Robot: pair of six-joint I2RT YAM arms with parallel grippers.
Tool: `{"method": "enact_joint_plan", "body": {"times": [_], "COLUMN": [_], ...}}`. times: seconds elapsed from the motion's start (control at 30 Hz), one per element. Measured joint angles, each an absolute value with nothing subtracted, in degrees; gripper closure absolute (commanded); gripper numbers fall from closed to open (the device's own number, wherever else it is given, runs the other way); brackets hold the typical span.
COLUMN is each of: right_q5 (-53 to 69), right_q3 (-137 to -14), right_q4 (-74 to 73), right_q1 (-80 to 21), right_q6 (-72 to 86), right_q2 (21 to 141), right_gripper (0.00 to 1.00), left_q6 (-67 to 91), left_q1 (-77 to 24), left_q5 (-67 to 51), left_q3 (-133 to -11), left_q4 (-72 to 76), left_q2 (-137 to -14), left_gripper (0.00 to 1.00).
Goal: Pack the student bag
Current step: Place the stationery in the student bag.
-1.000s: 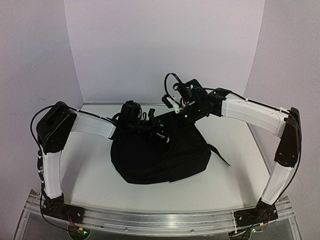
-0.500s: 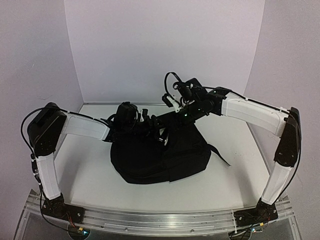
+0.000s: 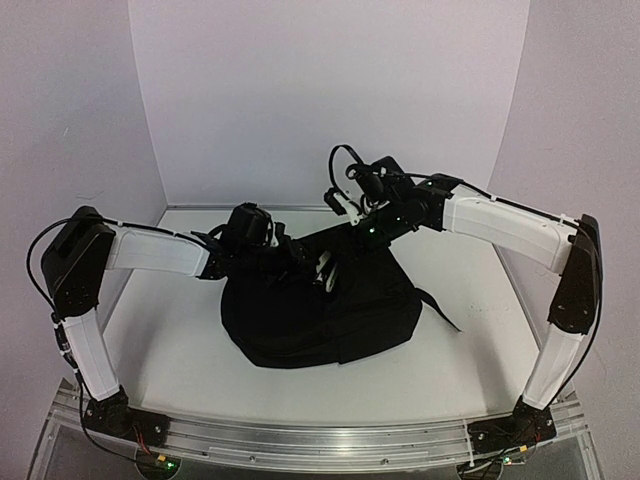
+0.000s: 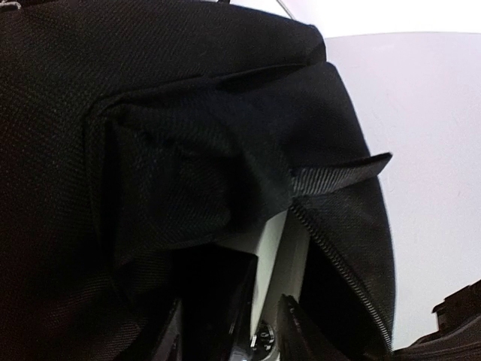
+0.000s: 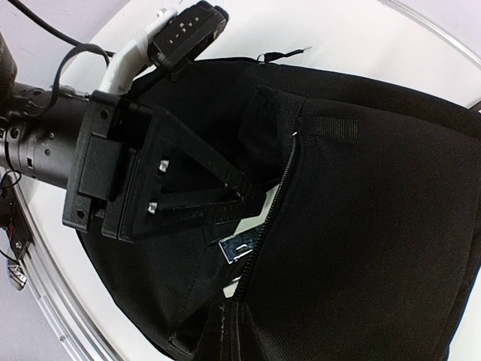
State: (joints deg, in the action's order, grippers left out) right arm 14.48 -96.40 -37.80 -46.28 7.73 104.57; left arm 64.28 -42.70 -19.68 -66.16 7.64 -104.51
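The student bag (image 3: pixel 330 315), a large soft black backpack, lies mid-table with its zipper mouth (image 5: pixel 279 188) facing the back. My right gripper (image 3: pixel 338 222) is shut on the bag's upper edge and holds the mouth up; its fingers (image 5: pixel 233 338) barely show. My left gripper (image 3: pixel 305 258) reaches into the mouth from the left. Its tips (image 5: pixel 252 199) are at the opening. A book (image 4: pixel 274 248) with a white edge sits in the gap, also visible as the book (image 5: pixel 244 247). It lies between the left gripper's (image 4: pixel 237 331) spread jaws; contact is hidden by dark fabric.
White walls (image 3: pixel 320 100) close the table at the back and both sides. A loose black strap (image 3: pixel 440 310) trails from the bag's right side. Bare tabletop (image 3: pixel 170 340) lies in front and to the left of the bag.
The left arm's elbow has swung out to the left and its wrist has drawn slightly left at the bag's mouth. The right arm and the bag have stayed put.
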Motion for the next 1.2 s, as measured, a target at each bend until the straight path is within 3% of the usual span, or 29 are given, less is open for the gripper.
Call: {"method": "enact_joint_plan", "body": {"times": [0.27,0.43,0.7,0.77,0.87,0.93,1.2], "right_q5": [14.9,15.2,15.8,15.9,16.0,16.1,16.3], "right_q3": [-96.4,-96.4,-96.4,-96.4,-96.4,-96.4,-96.4], "right_q4": [-37.9,-38.6,-39.0,-39.1,-39.2,-39.3,-39.3], "right_q1": [-46.3,-46.3,-46.3,-46.3,-46.3,-46.3,-46.3], "right_q6": [7.8,7.8,8.0,8.0,8.0,8.0,8.0], "right_q2": [104.6,104.6,104.9,105.0,105.0,105.0,105.0], "right_gripper": [1.0,1.0,1.0,1.0,1.0,1.0,1.0], "left_q6": [64.8,65.0,65.4,65.8,66.2,65.8,60.8], "left_q1": [-43.2,-43.8,-44.1,-44.2,-44.3,-44.5,-45.8], "left_q5": [-21.6,-23.4,-25.7,-26.3,-27.0,-27.2,-25.7], "left_q3": [-64.8,-64.8,-68.0,-68.5,-68.7,-68.5,-66.6], "left_q4": [10.1,14.8,19.4,20.4,21.3,21.5,12.4], "left_q2": [-104.7,-106.0,-110.9,-111.9,-112.5,-112.4,-107.5], "left_gripper": [0.86,0.93,0.95,0.91,0.67,0.58,0.5]}}
